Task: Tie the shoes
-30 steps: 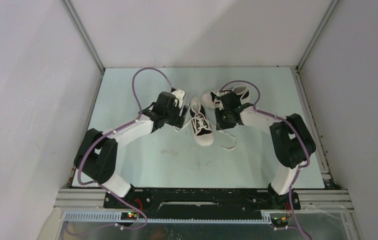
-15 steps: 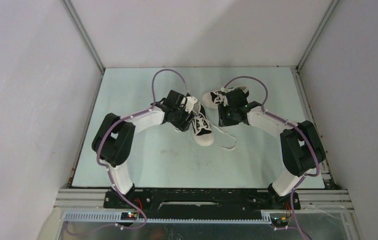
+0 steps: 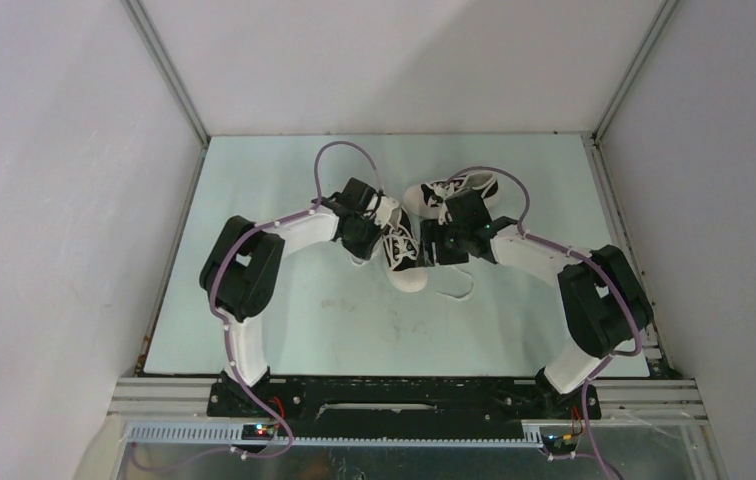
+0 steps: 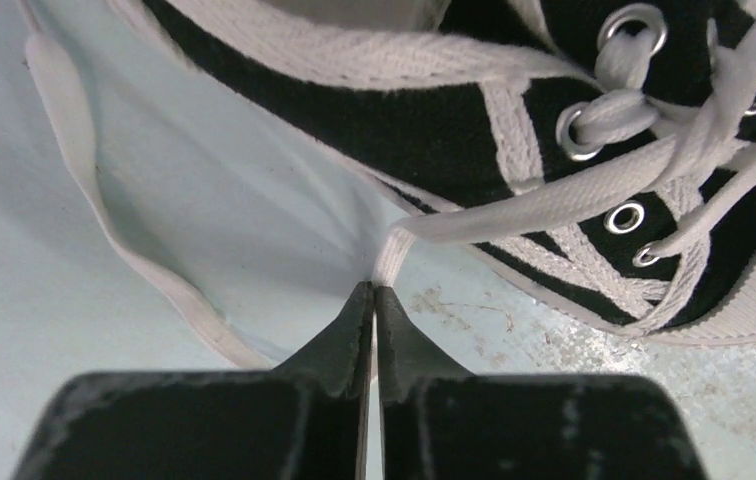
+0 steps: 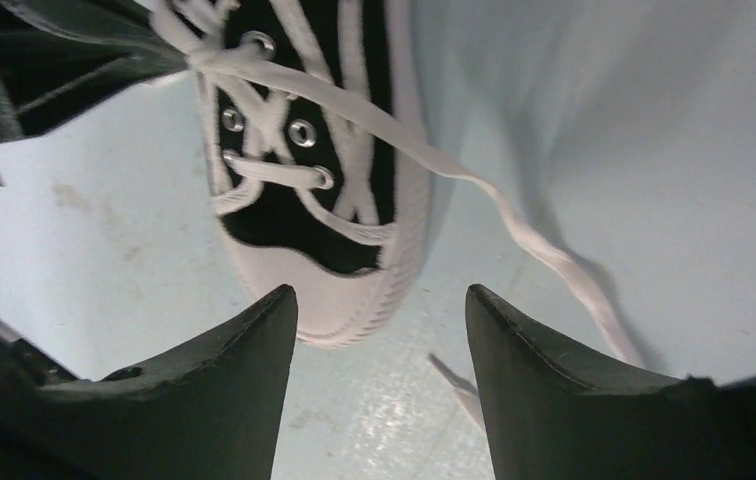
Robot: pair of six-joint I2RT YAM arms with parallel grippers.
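Two black canvas shoes with white toe caps lie mid-table: the near shoe (image 3: 406, 262) and the far shoe (image 3: 454, 189) behind it. My left gripper (image 3: 382, 236) is at the near shoe's left side. In the left wrist view it (image 4: 374, 288) is shut on a white lace (image 4: 524, 208) that runs up to the eyelets of the near shoe (image 4: 424, 130). My right gripper (image 3: 432, 250) stands open just off the toe cap (image 5: 339, 300). Its fingers (image 5: 244, 360) hold nothing. The other lace end (image 5: 554, 255) trails right across the table.
A loose loop of lace (image 4: 84, 190) lies on the pale blue table (image 3: 284, 320) left of the near shoe. White enclosure walls with metal frame rails (image 3: 169, 80) surround the table. The left arm's gripper body (image 5: 44, 70) shows at the upper left of the right wrist view.
My left gripper moved down beside the near shoe and shut on its lace. My right gripper swung left toward that shoe's toe and opened wider.
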